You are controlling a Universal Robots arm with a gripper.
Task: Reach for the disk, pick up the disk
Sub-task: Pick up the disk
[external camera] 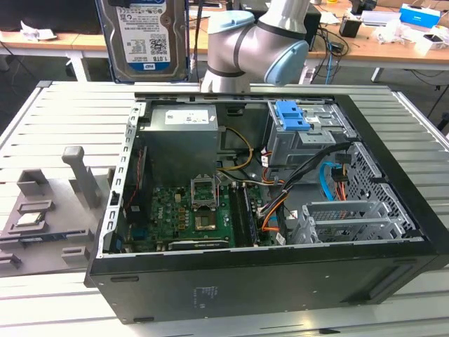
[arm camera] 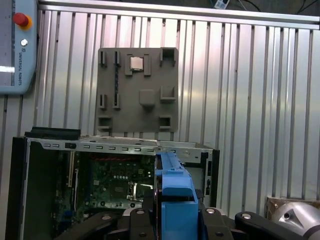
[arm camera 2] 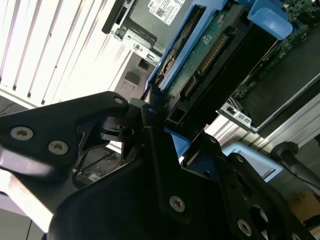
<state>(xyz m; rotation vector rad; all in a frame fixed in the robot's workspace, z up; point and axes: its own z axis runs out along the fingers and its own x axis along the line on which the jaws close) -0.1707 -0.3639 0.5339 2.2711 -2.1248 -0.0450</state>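
one disk (external camera: 144,35) gripped edgewise in the pincer (arm camera: 176,220), well clear above the case (external camera: 280,284)

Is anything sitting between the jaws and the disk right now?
Nothing. In the first wrist view the gripper holds the disk directly by its blue-railed edge, with no other object between them.

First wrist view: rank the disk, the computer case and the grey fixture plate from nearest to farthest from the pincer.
1. The disk: clamped edge-on in the pincer, touching it.
2. The computer case: lying open, just beyond the disk.
3. The grey fixture plate: flat on the slatted table, past the case, farthest.
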